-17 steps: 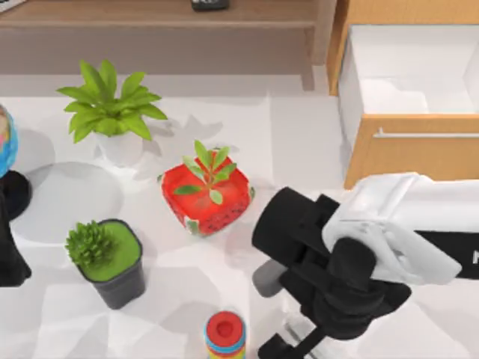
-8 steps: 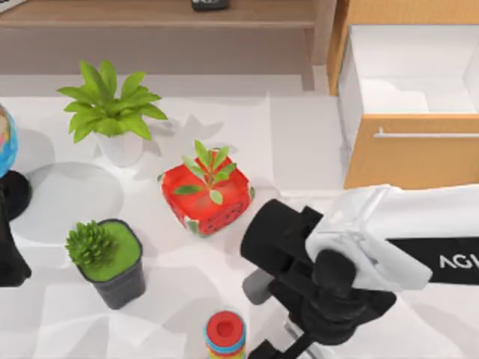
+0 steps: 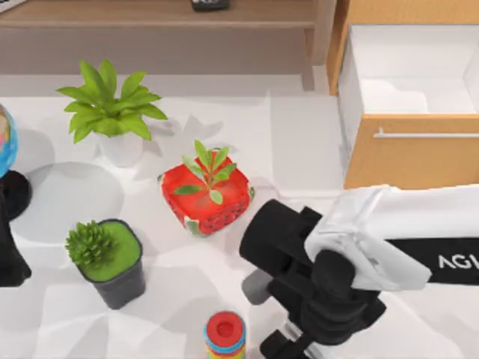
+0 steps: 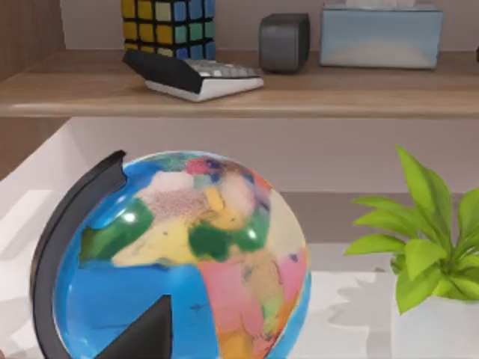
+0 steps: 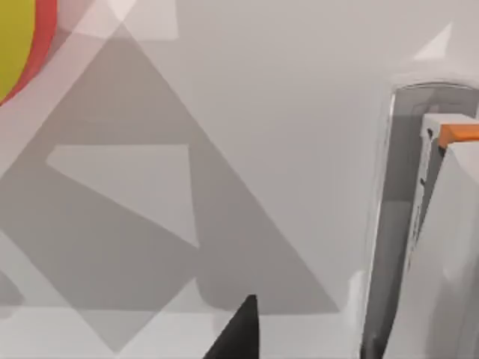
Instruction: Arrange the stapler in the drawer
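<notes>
The stapler (image 5: 449, 247) is a pale grey-white bar with a small orange part, lying flat on the white table in the right wrist view. My right gripper (image 3: 288, 345) hangs low over the table's front edge, right of the ring stack, and is open. One black fingertip (image 5: 241, 329) shows beside the stapler, apart from it. The drawer (image 3: 408, 153) stands pulled open at the back right, with a wooden front, a silver handle and bare white inner walls. My left arm (image 3: 11, 250) is parked at the left edge.
A red pot with a plant (image 3: 206, 196) stands mid-table. A dark pot (image 3: 112, 262), a white-potted plant (image 3: 112, 112) and a globe (image 4: 179, 262) are on the left. A ring stack (image 3: 224, 335) sits at the front. A wooden shelf (image 3: 157, 13) runs along the back.
My right arm has shifted left and slightly toward the front edge, with its gripper lower over the table. The left arm and all the objects are where they were.
</notes>
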Controlling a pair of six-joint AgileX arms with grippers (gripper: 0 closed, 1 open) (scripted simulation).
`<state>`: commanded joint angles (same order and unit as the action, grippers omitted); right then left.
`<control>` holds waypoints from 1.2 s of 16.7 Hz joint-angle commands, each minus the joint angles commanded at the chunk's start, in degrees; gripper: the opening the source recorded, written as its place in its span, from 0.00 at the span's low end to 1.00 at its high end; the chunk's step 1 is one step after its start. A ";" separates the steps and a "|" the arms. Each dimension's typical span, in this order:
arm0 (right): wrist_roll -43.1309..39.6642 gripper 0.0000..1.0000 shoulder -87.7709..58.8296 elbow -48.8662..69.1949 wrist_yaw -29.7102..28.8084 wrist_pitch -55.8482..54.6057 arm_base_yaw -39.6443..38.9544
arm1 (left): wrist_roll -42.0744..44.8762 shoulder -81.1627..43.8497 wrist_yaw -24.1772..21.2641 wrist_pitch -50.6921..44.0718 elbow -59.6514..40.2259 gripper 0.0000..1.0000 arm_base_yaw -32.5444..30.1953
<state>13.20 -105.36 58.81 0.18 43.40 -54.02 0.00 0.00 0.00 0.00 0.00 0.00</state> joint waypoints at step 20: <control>0.67 0.00 0.90 -1.04 -0.23 1.18 4.53 | 0.00 0.00 0.00 0.00 0.00 1.00 0.00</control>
<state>13.87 -104.46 57.78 -0.06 44.58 -49.49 0.00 0.00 0.00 0.00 0.00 0.00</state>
